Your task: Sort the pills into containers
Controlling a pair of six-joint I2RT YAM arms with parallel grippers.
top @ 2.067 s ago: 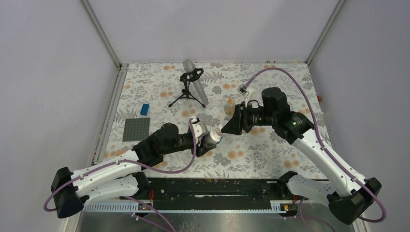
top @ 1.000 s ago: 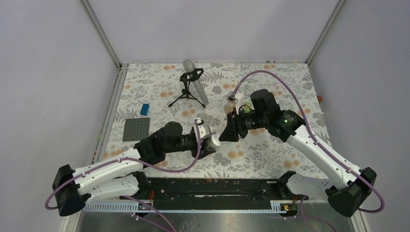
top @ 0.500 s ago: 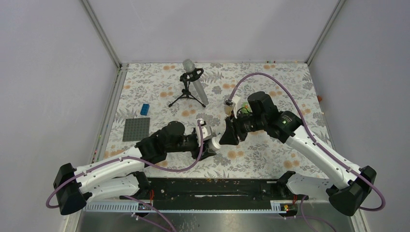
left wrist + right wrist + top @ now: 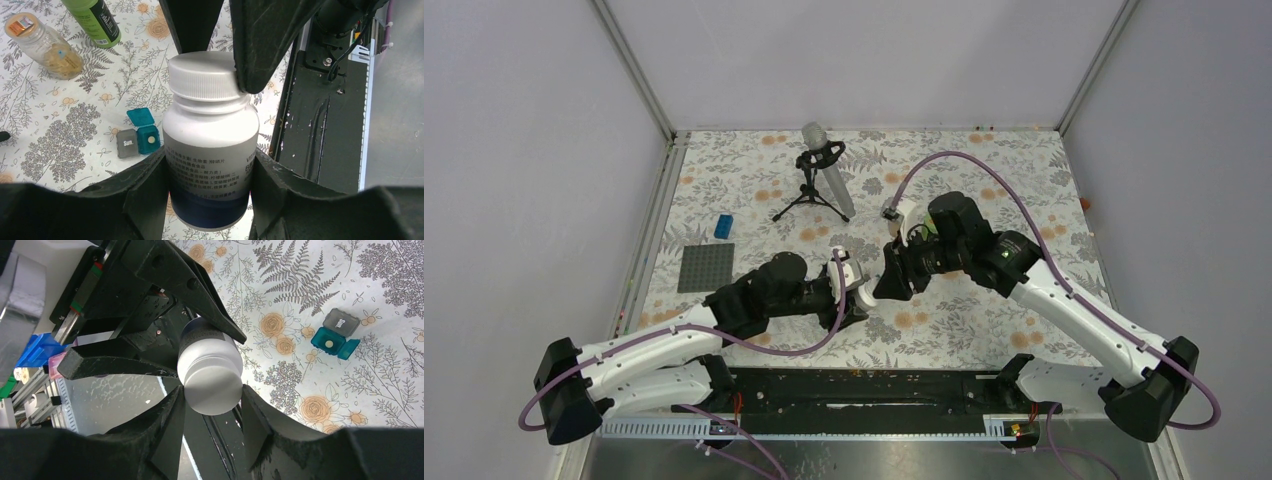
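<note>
Left gripper [image 4: 210, 182] is clamped on the lower body of the white pill bottle [image 4: 210, 145], one dark finger on each side of the label, and we record the bottle as held clear of the table between the two arms. Its white ribbed cap [image 4: 202, 75] is on and points toward the right arm. The right gripper [image 4: 212, 400] meets the bottle from the opposite end; in the right wrist view its two fingers sit against either side of the cap, so we note it as closed on the cap. In the overhead view both grippers come together above the near middle of the floral table [image 4: 984, 320], the bottle largely hidden between them. On the cloth below we see a small teal pill box [image 4: 144, 131] with its lid swung open and one pale round pill [image 4: 149, 140] inside, touching a grey compartment marked "Sun." [image 4: 126, 143]. Further back stand a clear bottle with amber contents [image 4: 45, 45] and, beside it, a green bottle [image 4: 95, 20]. Well apart, toward the far left of the table, we note a microphone on a tripod [image 4: 824, 170], a blue block [image 4: 723, 226] and a grey studded plate [image 4: 705, 267]
</note>
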